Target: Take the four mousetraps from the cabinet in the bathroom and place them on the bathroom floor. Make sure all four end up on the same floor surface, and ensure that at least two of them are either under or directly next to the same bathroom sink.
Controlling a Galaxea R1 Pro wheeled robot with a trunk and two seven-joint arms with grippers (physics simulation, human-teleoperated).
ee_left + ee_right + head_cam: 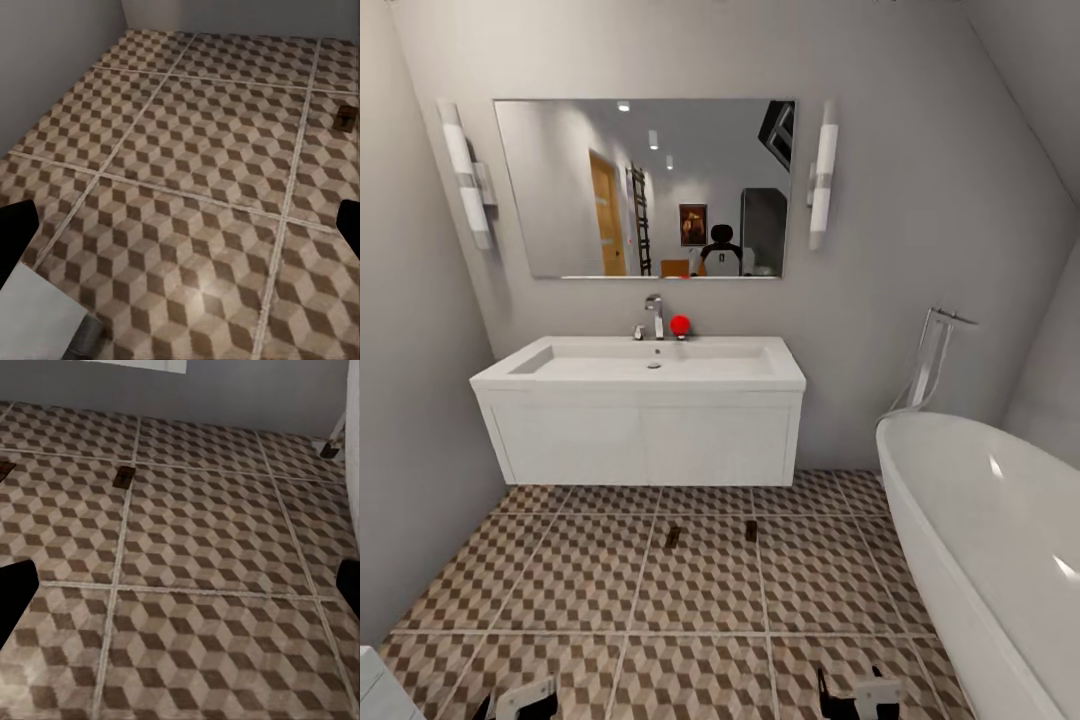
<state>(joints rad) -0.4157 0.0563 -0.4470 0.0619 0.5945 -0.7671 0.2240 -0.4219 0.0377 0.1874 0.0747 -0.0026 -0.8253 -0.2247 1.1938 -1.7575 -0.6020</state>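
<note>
**Two traps down by the sink, both hands empty**

While the robot faces the bathroom sink (650, 368) head-on, two mousetraps lie on the bathroom floor (700, 600) just in front of the white vanity: the left mousetrap (673, 537) and the right mousetrap (751, 531), near each other, both on the same tile. Neither is under the basin; both sit just out from its front edge, a little right of centre.

Left hand (520, 700) and right hand (855, 695) show at the near edge of the head view. In each wrist view the dark fingers sit wide apart at the frame edges with bare tile between them, so both hands are spread and carry nothing. The left wrist view catches one trap (346, 118); the right wrist view catches another (124, 474), with a dark sliver beyond it that may be the second.

Judgement: half the job appears done; two traps remain to fetch. The cabinet is not before the robot now.

Risks from here:
- Turning the base in this narrow room could clip the bathtub (1000, 540) at right, or roll over the placed traps.
- Whether "directly next to" is satisfied is uncertain; a nudge away from the vanity would weaken it.
- Small flat boards invite a slipped pinch at pickup.
</note>
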